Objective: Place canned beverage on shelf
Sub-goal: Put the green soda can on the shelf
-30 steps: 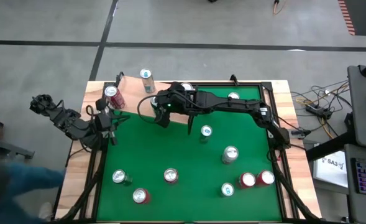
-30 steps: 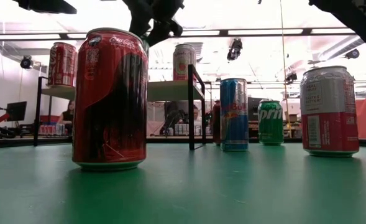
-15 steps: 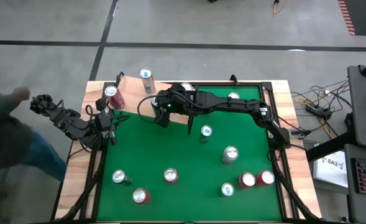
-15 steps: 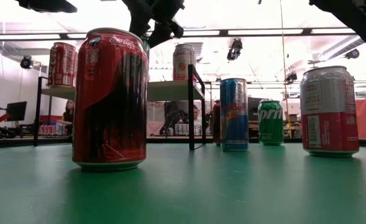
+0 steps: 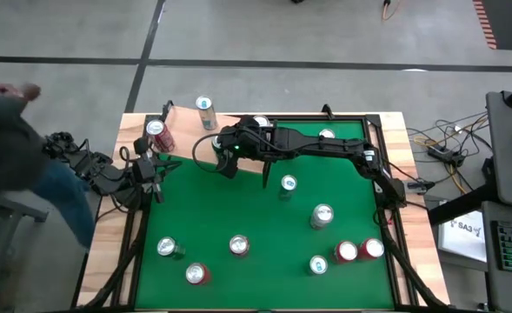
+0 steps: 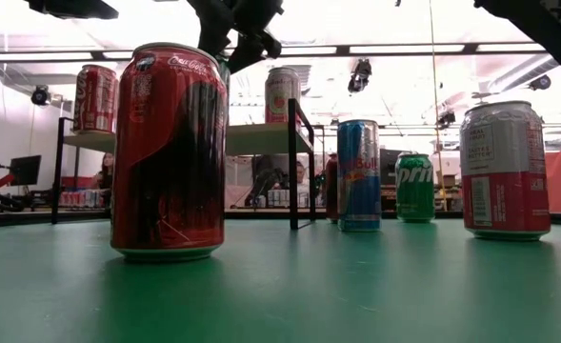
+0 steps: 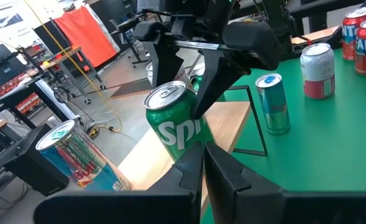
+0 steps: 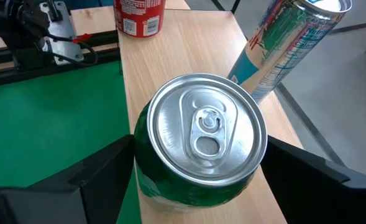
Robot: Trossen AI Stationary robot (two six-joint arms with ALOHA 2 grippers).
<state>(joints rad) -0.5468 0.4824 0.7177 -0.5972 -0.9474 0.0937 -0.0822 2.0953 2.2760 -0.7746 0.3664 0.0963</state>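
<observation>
The green Sprite can stands on the shelf. The right gripper has its jaws wide around it, so it should lift straight up without bumping it. The left gripper waits shut at the desk edge.

Even, bright overhead lighting; no hard shadows seen on the green table from above. In the low view, ceiling strip lights are blown out behind the red cola can, so that can is backlit and its front is left dark; a soft sheen is thrown on the felt below it. Background behind that can is soft. Glare is seen on the lid of the green can in the right wrist view, focus sharp there. A person left of the table is motion-blurred.
</observation>
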